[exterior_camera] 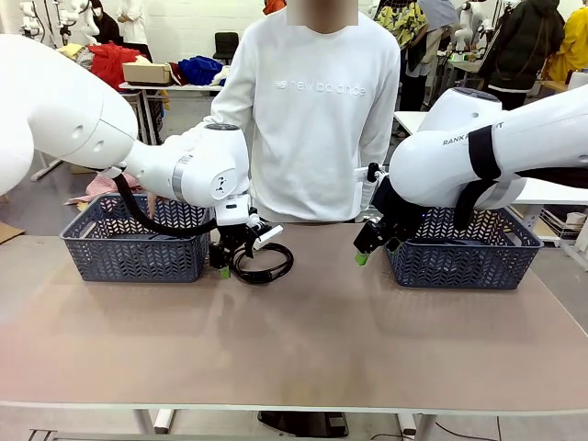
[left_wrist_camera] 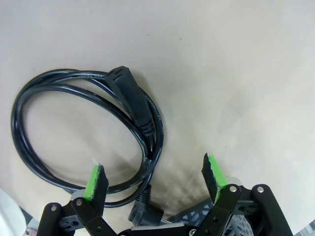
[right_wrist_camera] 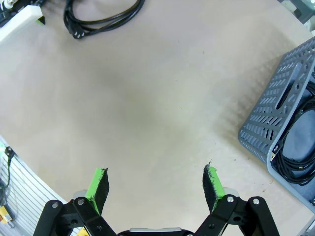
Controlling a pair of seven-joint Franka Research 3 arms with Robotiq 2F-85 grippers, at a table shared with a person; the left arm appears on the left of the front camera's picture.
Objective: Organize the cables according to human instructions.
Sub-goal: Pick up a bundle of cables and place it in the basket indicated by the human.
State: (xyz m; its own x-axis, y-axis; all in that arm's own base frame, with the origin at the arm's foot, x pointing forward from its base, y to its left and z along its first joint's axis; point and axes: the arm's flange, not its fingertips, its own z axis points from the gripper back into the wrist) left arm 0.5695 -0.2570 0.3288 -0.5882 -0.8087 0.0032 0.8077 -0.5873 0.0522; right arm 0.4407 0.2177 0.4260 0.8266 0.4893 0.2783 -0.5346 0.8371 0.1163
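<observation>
A coiled black cable (exterior_camera: 267, 263) with a chunky plug lies on the table beside the left basket (exterior_camera: 136, 246). My left gripper (exterior_camera: 225, 266) hangs right over it, open. In the left wrist view the cable (left_wrist_camera: 133, 101) fills the table below, and one side of its loop runs between the green pads (left_wrist_camera: 96, 181) of the left gripper (left_wrist_camera: 155, 178), untouched. My right gripper (exterior_camera: 366, 250) is open and holds nothing, hovering over bare table just left of the right basket (exterior_camera: 464, 262). The right gripper (right_wrist_camera: 155, 183) looks down on another coiled cable (right_wrist_camera: 297, 153) inside that basket (right_wrist_camera: 283, 110).
A person in a white sweatshirt (exterior_camera: 312, 119) stands at the table's far edge between the two grey baskets. The brown tabletop (exterior_camera: 303, 340) in front is bare. The loose cable (right_wrist_camera: 101, 18) appears far off in the right wrist view.
</observation>
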